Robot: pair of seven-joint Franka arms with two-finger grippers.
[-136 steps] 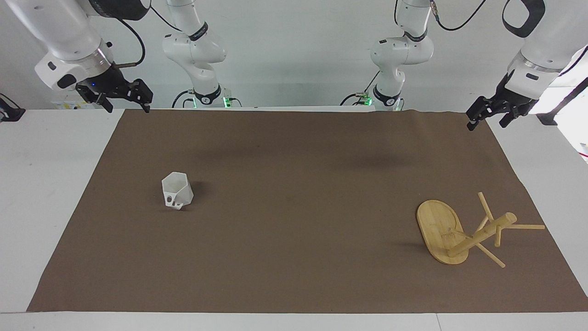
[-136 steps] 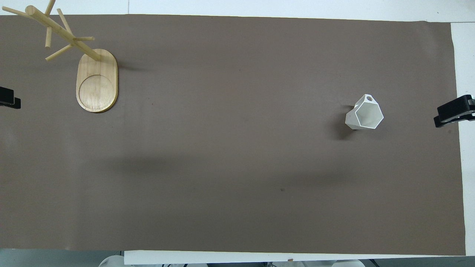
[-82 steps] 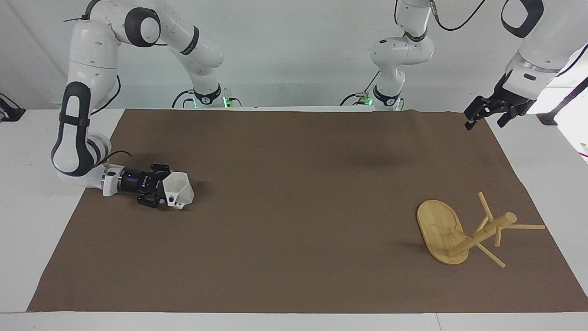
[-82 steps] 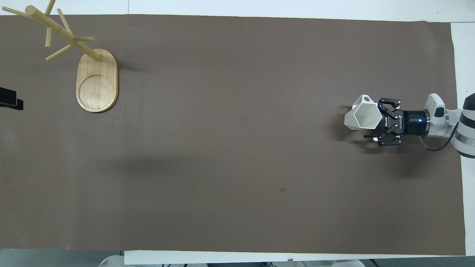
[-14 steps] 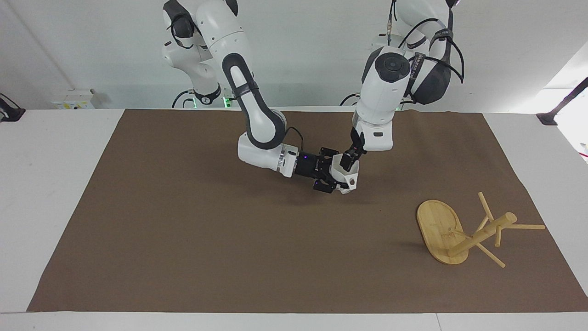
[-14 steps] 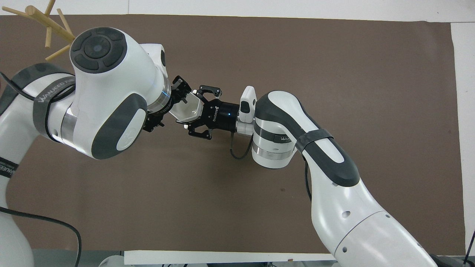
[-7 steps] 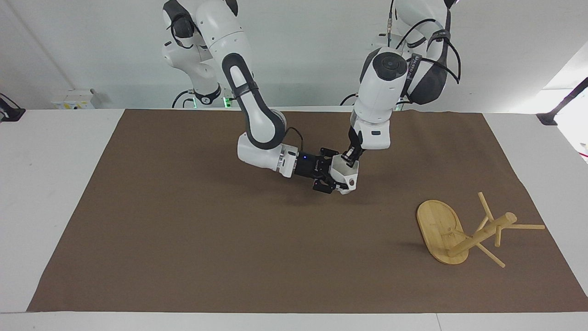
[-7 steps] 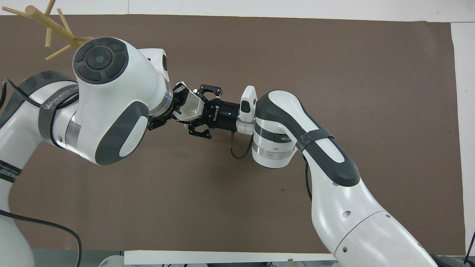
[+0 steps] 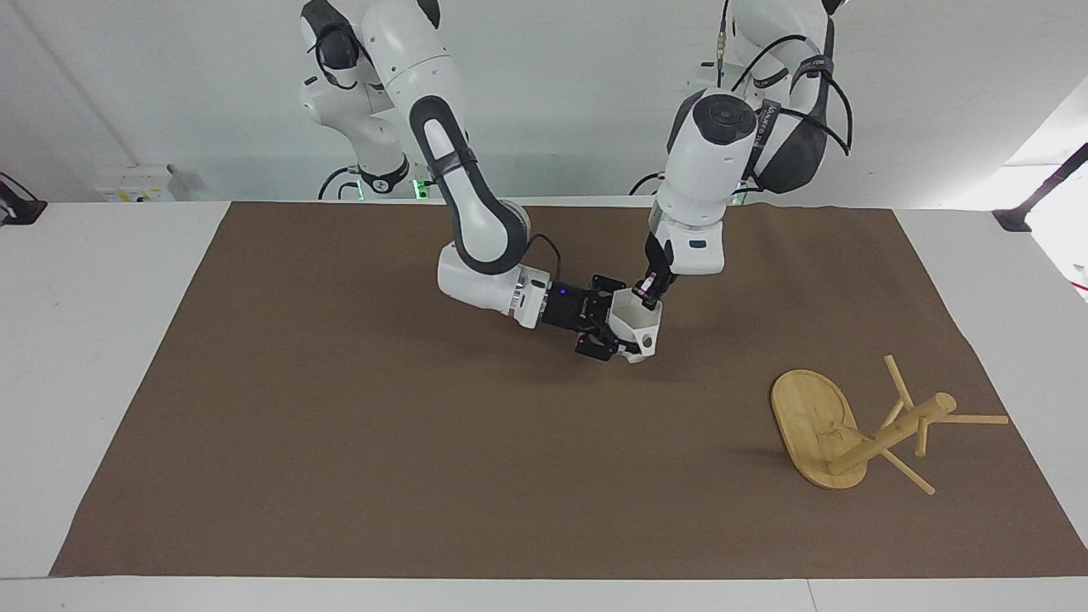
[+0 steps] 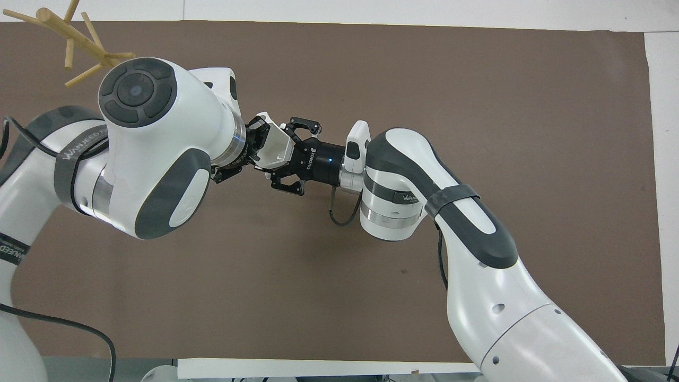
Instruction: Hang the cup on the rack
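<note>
Cup apparently between both claws

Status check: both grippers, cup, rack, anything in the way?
Right gripper shut on small white faceted cup mid-mat. Left gripper at its rim. Bamboo mug rack bare, path unobstructed.

Right arm reaches in from its base, elbow raised, forearm dropping to a near-horizontal wrist above mid-bench. Right gripper lies sideways, pointing toward the left arm's end, jaws closed on the cup, holding it off the surface. Left arm folds over from its base, wrist angled steeply down. Left gripper sits at the cup's rim; its finger state is not readable.
</note>
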